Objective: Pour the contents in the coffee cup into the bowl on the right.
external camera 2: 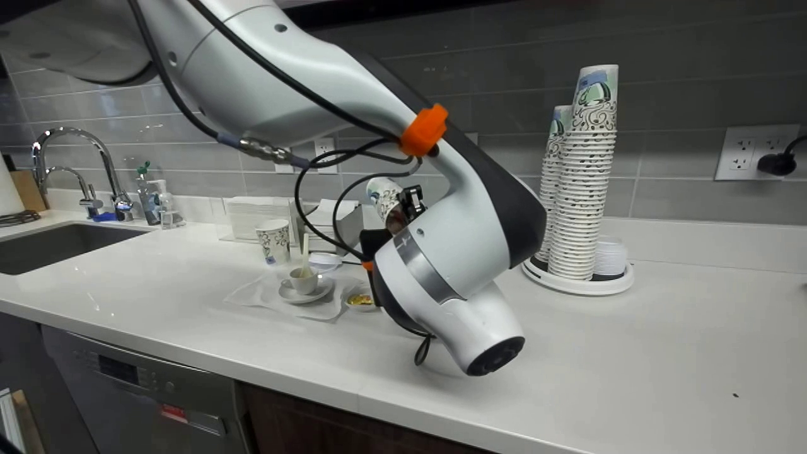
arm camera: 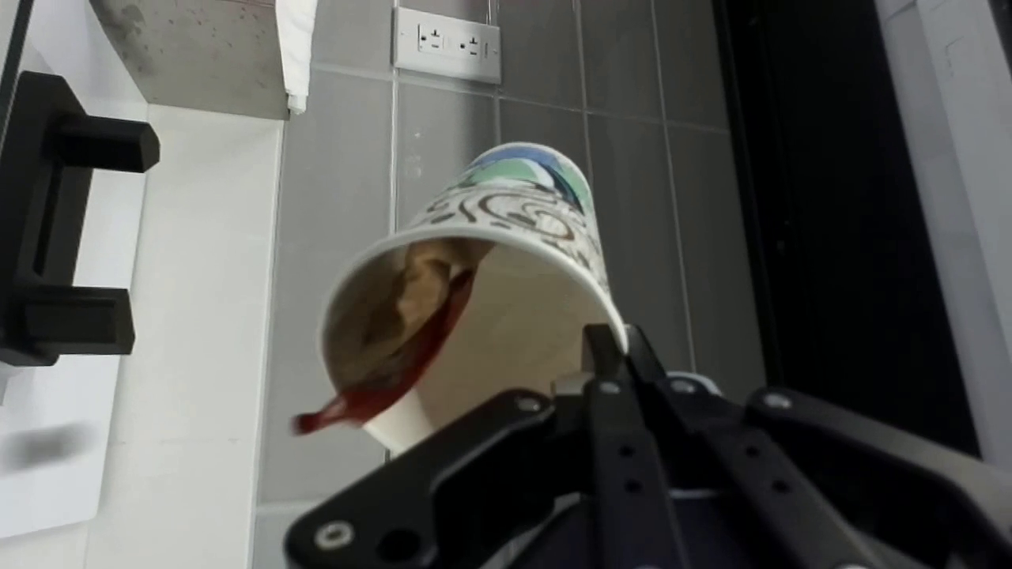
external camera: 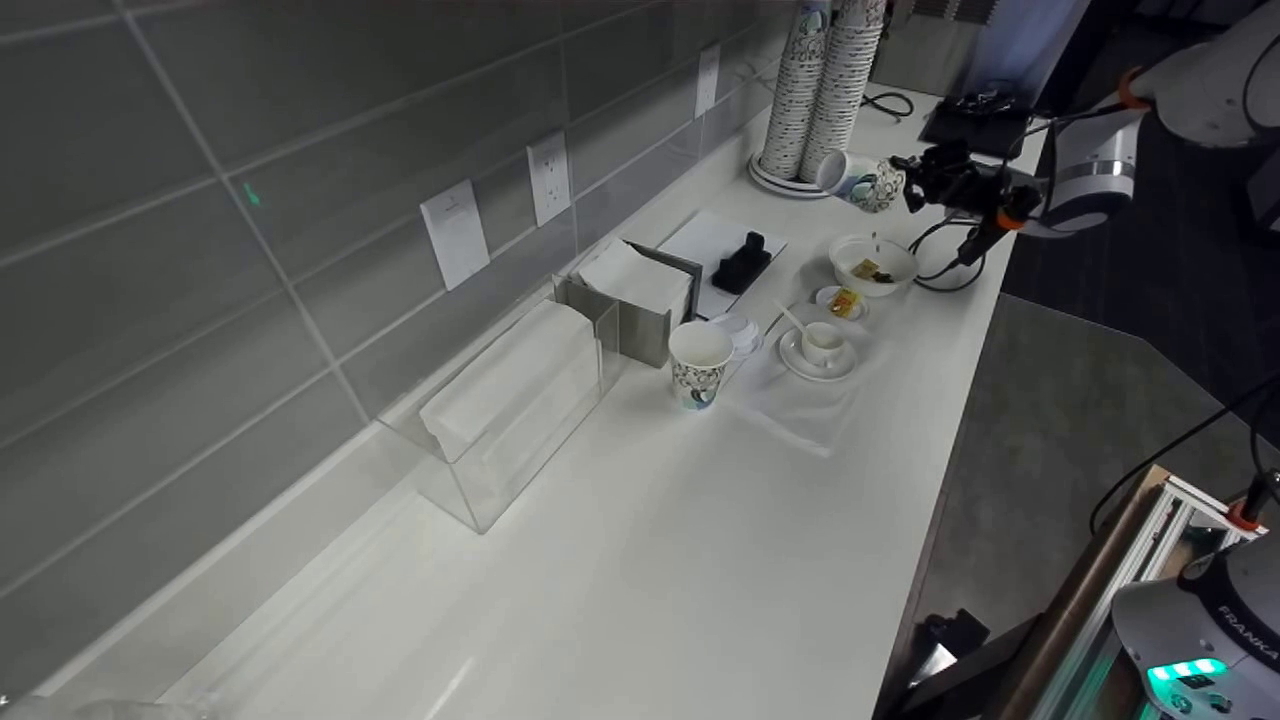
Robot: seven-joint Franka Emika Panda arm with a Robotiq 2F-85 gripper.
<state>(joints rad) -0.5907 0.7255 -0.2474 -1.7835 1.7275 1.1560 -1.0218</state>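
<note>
The coffee cup is a white paper cup with a swirl pattern; it shows in both exterior views (external camera: 866, 183) (external camera 2: 382, 192) and the wrist view (arm camera: 522, 197). It is tipped over in the air, its mouth facing the wrist camera. A blurred red packet (arm camera: 411, 356) and brown pieces (arm camera: 423, 292) lie inside, the red one sticking out past the rim. My gripper (arm camera: 617, 340) is shut on the cup's rim; it also shows in both exterior views (external camera: 905, 178) (external camera 2: 411, 200). The pale bowl (external camera: 868, 288) stands below, holding packets. A small bit (external camera: 875, 240) shows just above it.
Stacks of paper cups (external camera: 840, 100) stand by the wall. A small dish with a yellow packet (external camera: 843, 303), a small white cup (external camera: 822, 345) on a saucer, another patterned cup (external camera: 698, 375), napkin holders (external camera: 520, 400) and a black object (external camera: 742, 264) are on the counter.
</note>
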